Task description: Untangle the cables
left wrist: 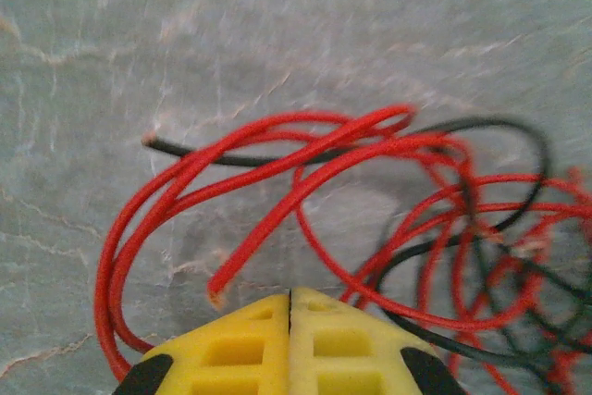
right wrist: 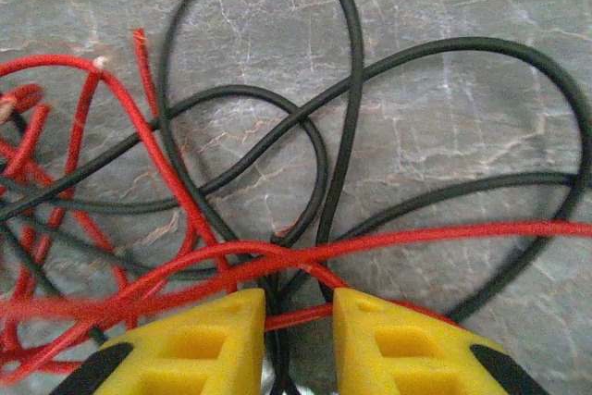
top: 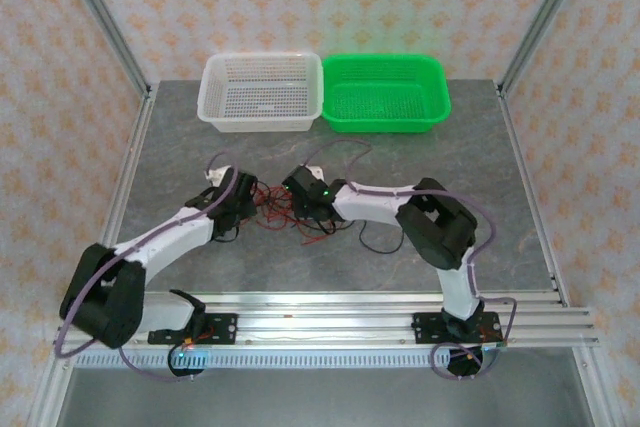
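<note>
Since both arms lean in over the grey table [top: 430, 257], we start there: white basket [top: 262, 123] and green basket [top: 386, 123] sit side by side at the far edge, well apart from the work. Cables [top: 283, 211] lie mid-table in one red and black knot, between the two hands. Left hand [left wrist: 289, 299] has its fingers pressed together at the knot's edge, red loops just ahead; we cannot tell if a strand is pinched. Right hand [right wrist: 299, 301] has its fingers apart, red and black strands running through the gap. We judge the step is gripping each side to pull the knot open. To do it well, the right hand should close on few strands, not the whole bundle. Then both draw apart slowly along the table, watching for loops that tighten.
</note>
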Action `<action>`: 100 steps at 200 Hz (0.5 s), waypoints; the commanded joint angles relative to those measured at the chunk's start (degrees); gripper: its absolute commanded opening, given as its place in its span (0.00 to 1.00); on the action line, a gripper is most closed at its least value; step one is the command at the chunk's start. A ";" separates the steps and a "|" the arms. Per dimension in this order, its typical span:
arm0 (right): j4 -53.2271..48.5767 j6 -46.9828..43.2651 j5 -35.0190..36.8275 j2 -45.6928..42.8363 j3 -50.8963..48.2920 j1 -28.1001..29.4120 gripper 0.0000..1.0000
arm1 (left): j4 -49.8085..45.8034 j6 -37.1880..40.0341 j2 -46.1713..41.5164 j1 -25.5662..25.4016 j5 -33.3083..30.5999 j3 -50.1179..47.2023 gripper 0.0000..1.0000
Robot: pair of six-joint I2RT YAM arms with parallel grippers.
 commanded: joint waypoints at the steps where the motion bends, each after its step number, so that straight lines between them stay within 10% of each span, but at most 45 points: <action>1: -3.61 0.91 3.13 3.18 2.63 0.10 0.25 | 6.77 -1.78 1.80 1.16 -5.22 -0.92 0.00; 100: -10.90 2.99 21.97 -3.96 -14.90 -8.17 0.25 | 13.02 -4.10 3.27 12.54 -8.73 -7.36 0.00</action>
